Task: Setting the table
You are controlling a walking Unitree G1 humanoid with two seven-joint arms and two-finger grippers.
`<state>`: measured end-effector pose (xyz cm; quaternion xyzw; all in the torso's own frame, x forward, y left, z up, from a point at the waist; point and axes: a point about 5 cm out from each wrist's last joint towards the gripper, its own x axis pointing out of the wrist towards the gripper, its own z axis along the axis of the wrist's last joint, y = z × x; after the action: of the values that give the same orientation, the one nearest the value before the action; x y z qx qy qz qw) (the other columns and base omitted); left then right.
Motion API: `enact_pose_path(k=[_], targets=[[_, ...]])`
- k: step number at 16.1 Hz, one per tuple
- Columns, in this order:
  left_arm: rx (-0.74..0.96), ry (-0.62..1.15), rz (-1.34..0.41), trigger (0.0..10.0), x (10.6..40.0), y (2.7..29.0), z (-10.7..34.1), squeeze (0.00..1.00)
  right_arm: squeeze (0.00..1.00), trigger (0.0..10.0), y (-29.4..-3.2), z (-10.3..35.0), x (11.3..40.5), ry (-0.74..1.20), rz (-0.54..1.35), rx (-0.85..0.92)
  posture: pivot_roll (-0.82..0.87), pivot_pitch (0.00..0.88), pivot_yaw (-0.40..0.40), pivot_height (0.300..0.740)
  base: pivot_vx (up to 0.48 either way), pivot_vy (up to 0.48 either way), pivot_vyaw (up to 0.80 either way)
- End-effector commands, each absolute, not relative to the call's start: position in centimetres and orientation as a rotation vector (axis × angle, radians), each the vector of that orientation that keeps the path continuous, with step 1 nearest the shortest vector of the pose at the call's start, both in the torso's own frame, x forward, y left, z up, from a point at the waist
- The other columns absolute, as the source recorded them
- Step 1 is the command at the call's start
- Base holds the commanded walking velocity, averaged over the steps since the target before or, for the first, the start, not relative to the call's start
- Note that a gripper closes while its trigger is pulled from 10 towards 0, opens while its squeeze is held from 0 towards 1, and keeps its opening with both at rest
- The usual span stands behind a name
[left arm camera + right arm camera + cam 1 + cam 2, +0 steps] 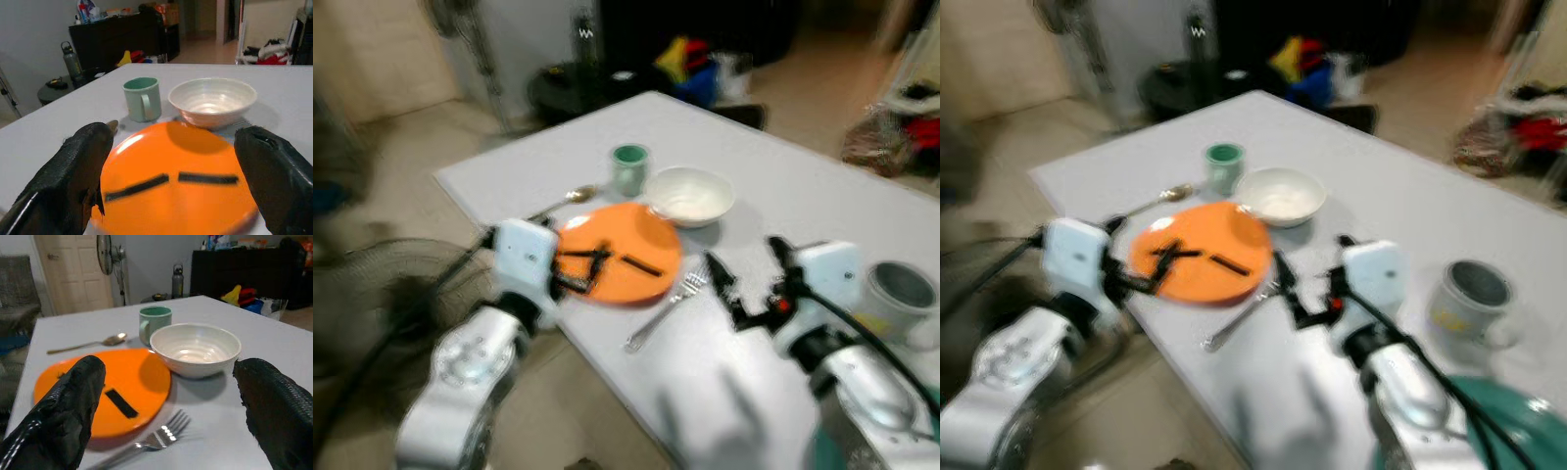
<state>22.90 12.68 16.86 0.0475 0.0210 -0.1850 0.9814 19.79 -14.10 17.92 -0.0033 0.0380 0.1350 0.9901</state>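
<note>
So the white table (822,186) takes up most of the frame. The orange plate (619,253) sits center-left near its edge, with just two black strips on it. Up and to the right of it, touching, is the white bowl (689,195), nothing in it. The green mug (629,168) is above the plate, and a grey mug (899,291) sits far right, insides too blurry to tell. Fork (668,309) lies lower right of the plate, spoon (564,201) upper left. Left gripper (599,262) is spread wide over the plate, right gripper (748,281) released by the fork.
</note>
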Motion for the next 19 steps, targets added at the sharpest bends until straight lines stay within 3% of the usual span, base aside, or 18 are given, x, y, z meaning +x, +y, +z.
enact_pose_path(k=[1, 7, 8, 9, 11, 13, 14, 19], targets=[[0.109, 0.034, -0.358, 10.0, 23.1, 13.0, 17.3, 0.0, 0.0, 10.0, -14.0, 18.1, 19.7, 0.069, 0.271, 0.015, 0.05, 0.003, 0.054, 0.74, 0.0, 0.311, 0.0], [0.118, 0.039, -0.337, 10.0, 23.3, 13.4, 17.2, 0.0, 0.0, 10.0, -14.7, 17.7, 20.2, 0.083, 0.241, 0.008, 0.05, 0.009, 0.049, 0.74, 0.0, 0.314, 0.09], [0.119, 0.041, -0.331, 10.0, 23.4, 13.6, 17.1, 0.0, 0.17, 10.0, -14.8, 17.7, 20.3, 0.083, 0.236, 0.008, 0.05, 0.011, 0.047, 0.74, 0.0, 0.311, 0.8], [0.12, 0.042, -0.329, 10.0, 23.4, 13.6, 17.1, 0.0, 0.27, 10.0, -14.9, 17.7, 20.3, 0.082, 0.235, 0.006, 0.05, 0.012, 0.046, 0.74, 0.0, 0.311, 0.8], [0.121, 0.042, -0.327, 10.0, 23.4, 13.7, 17.2, 0.0, 0.22, 10.0, -14.9, 17.7, 20.4, 0.079, 0.23, 0.002, 0.06, 0.013, 0.046, 0.74, 0.0, 0.315, 0.8], [0.122, 0.043, -0.322, 10.0, 23.5, 13.8, 17.1, 0.0, 0.04, 10.0, -15.1, 17.7, 20.5, 0.081, 0.21, 0.022, 0.06, 0.013, 0.044, 0.74, 0.0, 0.313, 0.0], [0.122, 0.044, -0.321, 10.0, 23.6, 13.8, 17.1, 0.0, 0.0, 10.0, -15.1, 17.6, 20.5, 0.082, 0.21, 0.024, 0.06, 0.014, 0.044, 0.74, 0.0, 0.311, 0.0], [0.12, 0.045, -0.32, 10.0, 23.6, 13.8, 17.2, 0.0, 0.0, 10.0, -15.0, 17.7, 20.6, 0.08, 0.222, 0.024, 0.06, 0.014, 0.043, 0.74, 0.0, 0.313, 0.0]])
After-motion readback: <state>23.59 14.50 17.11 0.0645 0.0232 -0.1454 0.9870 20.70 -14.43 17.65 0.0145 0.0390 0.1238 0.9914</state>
